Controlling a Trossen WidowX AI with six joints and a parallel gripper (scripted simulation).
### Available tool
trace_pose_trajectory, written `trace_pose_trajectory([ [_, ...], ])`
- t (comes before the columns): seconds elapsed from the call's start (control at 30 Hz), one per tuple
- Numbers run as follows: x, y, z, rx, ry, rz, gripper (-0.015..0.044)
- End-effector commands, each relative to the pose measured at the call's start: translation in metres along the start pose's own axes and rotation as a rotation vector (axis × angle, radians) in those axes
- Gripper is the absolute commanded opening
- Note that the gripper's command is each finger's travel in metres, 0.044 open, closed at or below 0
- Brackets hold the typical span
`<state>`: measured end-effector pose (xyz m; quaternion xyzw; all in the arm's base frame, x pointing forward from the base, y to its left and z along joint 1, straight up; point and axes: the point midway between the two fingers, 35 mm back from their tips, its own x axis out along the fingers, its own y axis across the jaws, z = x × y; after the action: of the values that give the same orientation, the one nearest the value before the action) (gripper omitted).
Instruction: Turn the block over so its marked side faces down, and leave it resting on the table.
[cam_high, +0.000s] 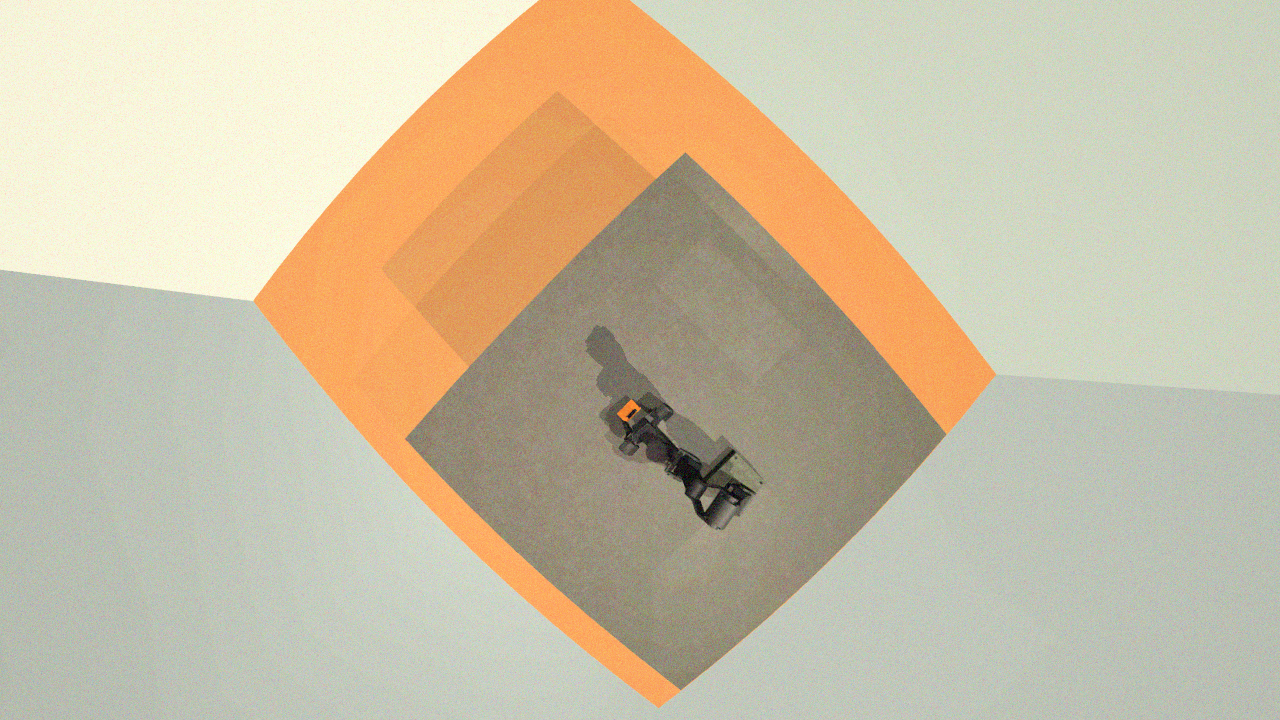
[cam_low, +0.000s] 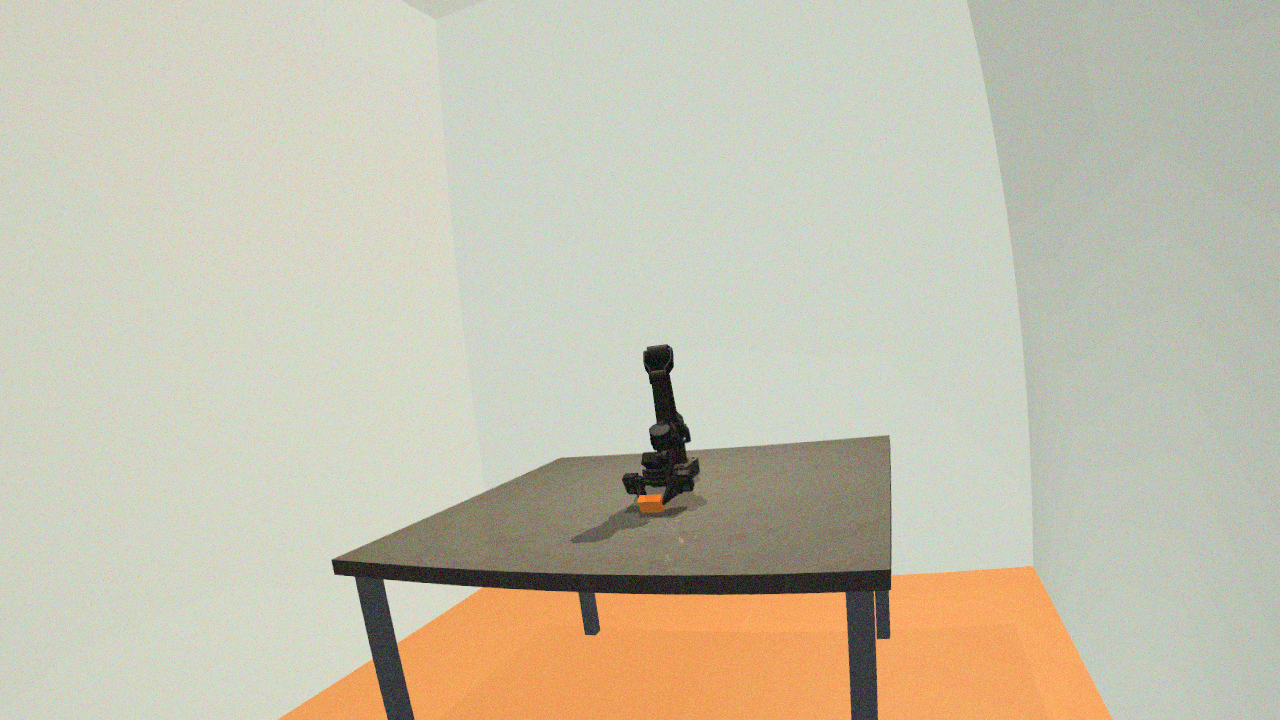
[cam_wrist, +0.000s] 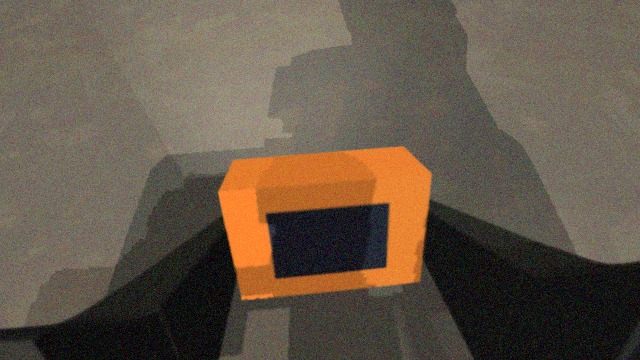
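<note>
The orange block (cam_high: 626, 407) (cam_low: 650, 504) (cam_wrist: 250, 220) is held between the two black fingers of my gripper (cam_high: 631, 416) (cam_low: 652, 499) (cam_wrist: 325, 217), which is shut on it. Its marked side, with a dark rectangle (cam_wrist: 327, 242), faces the wrist camera. In the top view, seen from above, part of the dark mark shows beside the gripper. The block is low over the table (cam_high: 537, 483) (cam_low: 483, 537); whether it touches the top cannot be told. The block's far side and underside are hidden.
The arm's base (cam_high: 738, 474) stands on the table behind the gripper. Shadows of the arm (cam_high: 601, 344) (cam_low: 599, 530) fall across the table top. The table's near edge (cam_low: 626, 583) lies in front of the block in the exterior view, above an orange floor (cam_low: 680, 662).
</note>
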<state>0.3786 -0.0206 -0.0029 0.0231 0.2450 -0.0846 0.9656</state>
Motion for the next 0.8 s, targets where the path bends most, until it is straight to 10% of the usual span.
trace_pose_trajectory([
  [0.0, -0.007, -0.003, -0.013, -0.007, -0.02, -0.008, 0.0],
  [0.77, -0.023, -0.005, -0.01, -0.002, -0.161, -0.01, 0.0],
])
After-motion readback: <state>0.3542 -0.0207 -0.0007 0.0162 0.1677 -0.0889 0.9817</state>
